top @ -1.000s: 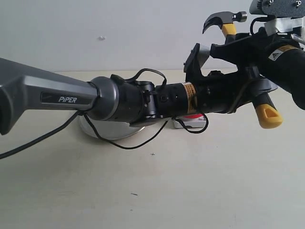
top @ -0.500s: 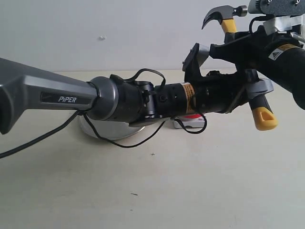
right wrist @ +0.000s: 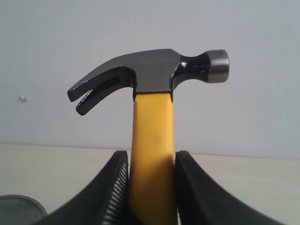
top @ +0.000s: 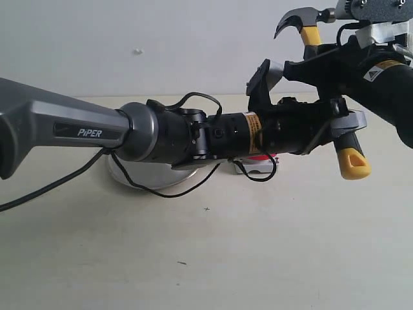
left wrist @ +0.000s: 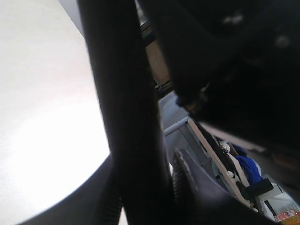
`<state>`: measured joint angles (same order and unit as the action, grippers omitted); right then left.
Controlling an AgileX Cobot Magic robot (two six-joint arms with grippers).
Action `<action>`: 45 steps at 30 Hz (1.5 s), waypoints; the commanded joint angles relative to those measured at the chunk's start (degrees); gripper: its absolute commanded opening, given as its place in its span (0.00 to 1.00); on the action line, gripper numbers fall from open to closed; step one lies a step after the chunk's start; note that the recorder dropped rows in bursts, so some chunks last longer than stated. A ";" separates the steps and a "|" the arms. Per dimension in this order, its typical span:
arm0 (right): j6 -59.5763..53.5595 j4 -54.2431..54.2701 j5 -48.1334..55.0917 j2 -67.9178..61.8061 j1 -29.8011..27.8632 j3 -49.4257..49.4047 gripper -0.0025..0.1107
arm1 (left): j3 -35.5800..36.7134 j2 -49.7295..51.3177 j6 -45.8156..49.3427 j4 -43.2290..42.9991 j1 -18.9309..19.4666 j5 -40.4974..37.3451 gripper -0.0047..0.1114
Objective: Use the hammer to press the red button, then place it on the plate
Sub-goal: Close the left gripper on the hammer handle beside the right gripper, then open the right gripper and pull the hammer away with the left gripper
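Note:
The hammer (top: 352, 155) hangs almost upright in the air at the right, dark head (top: 303, 16) on top and yellow looped end at the bottom. My right gripper (top: 315, 51) is shut on the yellow neck just under the head; the right wrist view shows the hammer (right wrist: 150, 79) squeezed in the right gripper (right wrist: 151, 178). My left gripper (top: 342, 126) reaches across and closes on the black grip lower down. That grip (left wrist: 126, 93) fills the left gripper (left wrist: 143, 187). Only a sliver of the red button (top: 261, 157) shows under the left arm. The plate (top: 139, 174) lies behind that arm.
The left arm stretches low across the middle of the table with a loose black cable (top: 168, 192) hanging beneath it. The plate's rim (right wrist: 16, 206) shows in a corner of the right wrist view. A pale wall stands behind the table.
The hammer has turned more upright; its yellow end swung slightly left. Both grippers stayed on the handle.

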<state>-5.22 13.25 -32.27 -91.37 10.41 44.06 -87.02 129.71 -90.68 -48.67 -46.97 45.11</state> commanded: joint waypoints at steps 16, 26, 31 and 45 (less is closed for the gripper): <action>-1.14 -1.35 -0.07 4.18 0.19 0.34 0.54 | -0.27 -0.39 3.33 -3.40 -0.16 3.23 0.04; -1.14 -1.35 2.02 9.32 0.19 0.34 0.55 | -0.27 -0.39 3.53 -4.22 -0.16 3.56 0.04; -1.14 -1.35 3.45 14.12 0.19 0.34 0.55 | -0.27 -0.39 3.53 -4.46 0.07 3.56 0.04; -2.48 0.32 15.84 30.43 0.19 0.34 0.55 | -0.27 -2.92 -3.96 -18.46 5.79 -1.79 0.04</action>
<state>-6.54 13.56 -20.10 -62.65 10.56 44.06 -86.70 130.00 -93.36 -66.13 -41.87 40.12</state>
